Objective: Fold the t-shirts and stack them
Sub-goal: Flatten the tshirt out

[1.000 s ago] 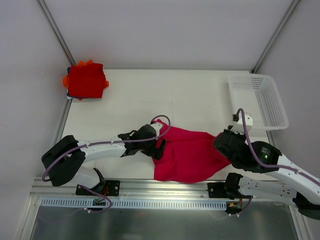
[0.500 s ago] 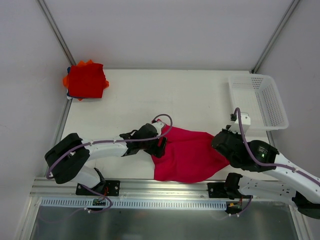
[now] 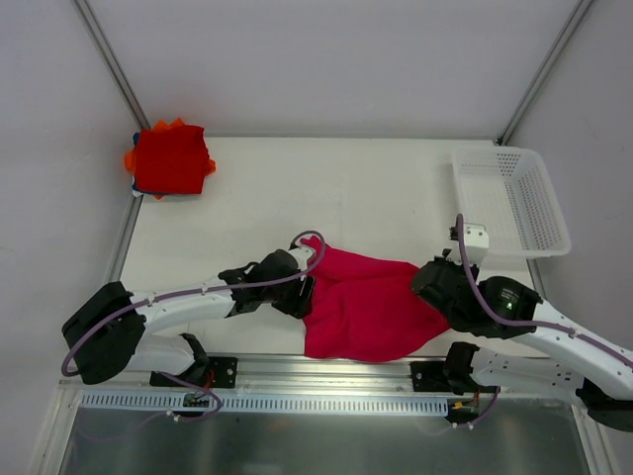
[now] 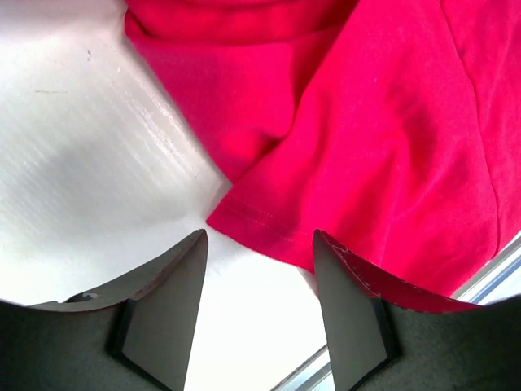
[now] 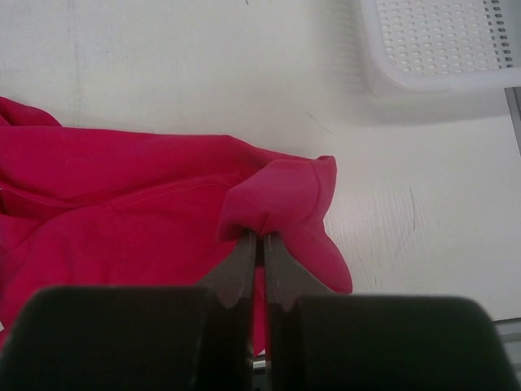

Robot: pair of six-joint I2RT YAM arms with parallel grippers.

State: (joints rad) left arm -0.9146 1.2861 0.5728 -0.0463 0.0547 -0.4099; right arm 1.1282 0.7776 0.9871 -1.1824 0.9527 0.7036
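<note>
A crimson-pink t-shirt [image 3: 368, 307] lies crumpled near the table's front edge. My left gripper [image 3: 303, 294] is at its left side, open, jaws straddling bare table beside a sleeve hem [image 4: 260, 224]. My right gripper [image 5: 262, 238] is shut on a pinched fold of the shirt's right edge [image 5: 277, 195] and sits at the shirt's right side in the top view [image 3: 427, 282]. A stack of folded t-shirts, bright red [image 3: 170, 159] on top with orange [image 3: 130, 158] and a blue edge below, lies in the far left corner.
A white perforated basket [image 3: 512, 201] stands at the far right, also in the right wrist view [image 5: 440, 41]. The metal rail [image 3: 326, 368] runs along the table's front edge just below the shirt.
My left gripper has slid a little left and toward the front, off the shirt's left edge. My right gripper has barely moved, with the cloth pinched.
</note>
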